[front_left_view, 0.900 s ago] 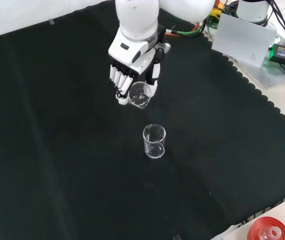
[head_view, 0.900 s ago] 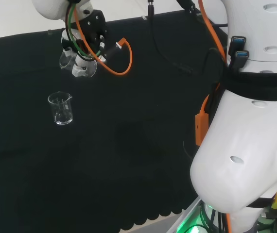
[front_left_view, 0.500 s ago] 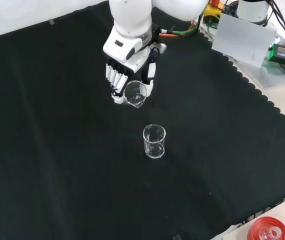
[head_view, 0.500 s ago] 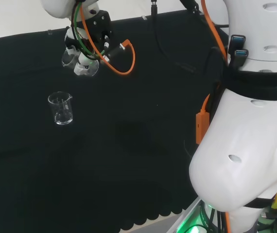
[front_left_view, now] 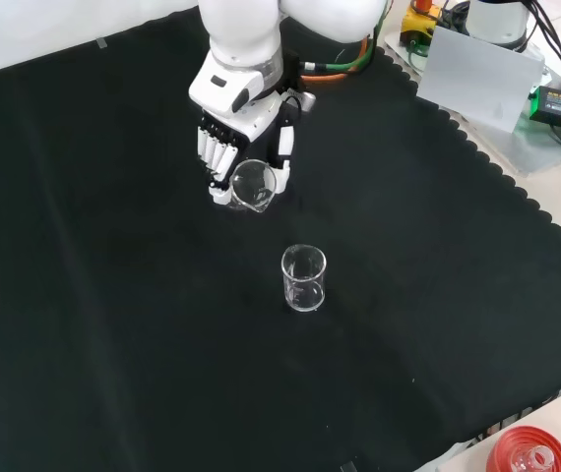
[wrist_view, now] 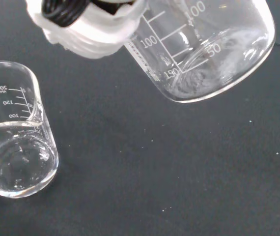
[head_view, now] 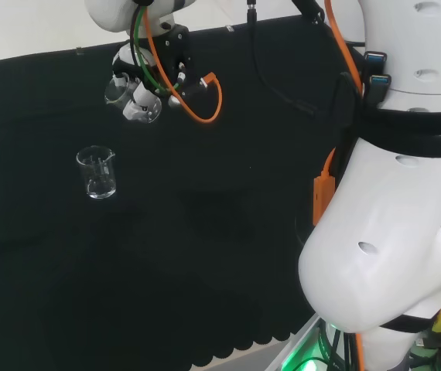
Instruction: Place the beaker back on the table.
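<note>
Head view first: the hand [head_view: 147, 81] hangs above the cloth [head_view: 205, 255] with its fingers curled round a beaker [head_view: 131, 100], which is tipped over, and a second beaker [head_view: 98, 173] stands upright on the cloth nearer the camera, apart from it. Front view: the held beaker [front_left_view: 251, 185] lies tilted in the curled fingers [front_left_view: 217, 157], its mouth turned toward the camera, and the standing one [front_left_view: 303, 278] is below it in the picture, with bare cloth [front_left_view: 113, 324] between and to the left. Wrist view: the held beaker [wrist_view: 209, 49] slants away from a white part of the hand [wrist_view: 88, 29], and the other beaker [wrist_view: 14, 142] stands off to one side, empty. To do this step well, I judge the hand should first turn the beaker upright, then lower it over bare cloth clear of the standing one, and uncurl only once the base sits flat; letting go while it is tilted risks a roll.
</note>
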